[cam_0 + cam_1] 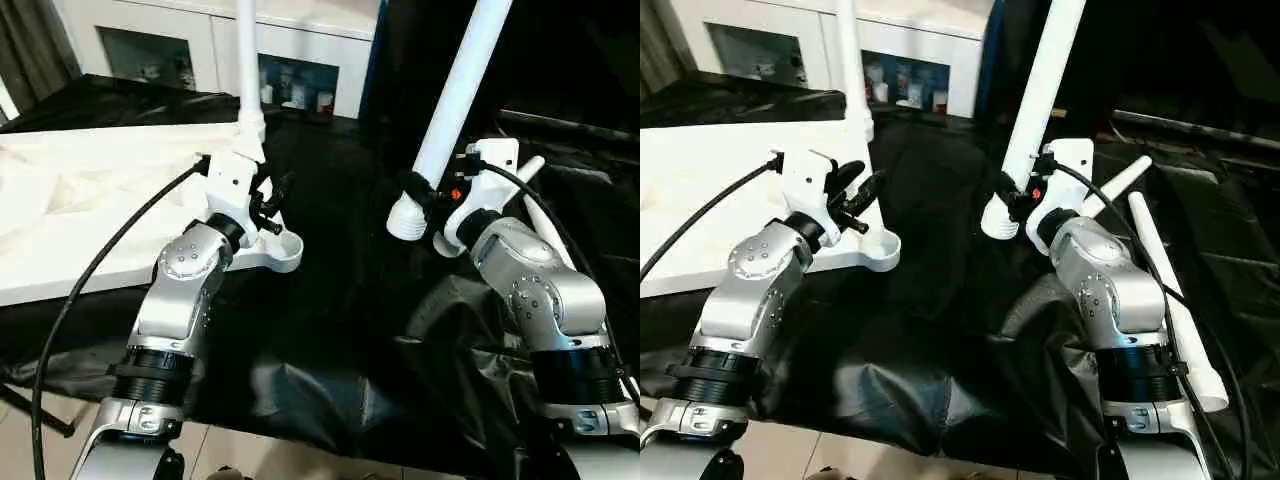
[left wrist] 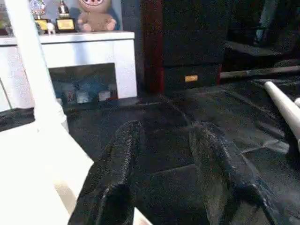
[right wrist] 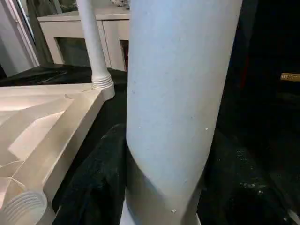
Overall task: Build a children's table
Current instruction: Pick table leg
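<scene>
The white table top lies underside up on the left of the black cloth. One white leg stands upright in its far corner socket. The near corner socket holds nothing. Just above that socket hovers my left gripper, open with nothing between its fingers. My right gripper is shut on a second leg, held tilted with its threaded end down over the cloth. Two more legs lie on the cloth to the right.
A white cabinet with glass doors stands behind the work, with a plush toy on top. Black cloth covers the surface and hangs over the front edge. Cables run along both forearms.
</scene>
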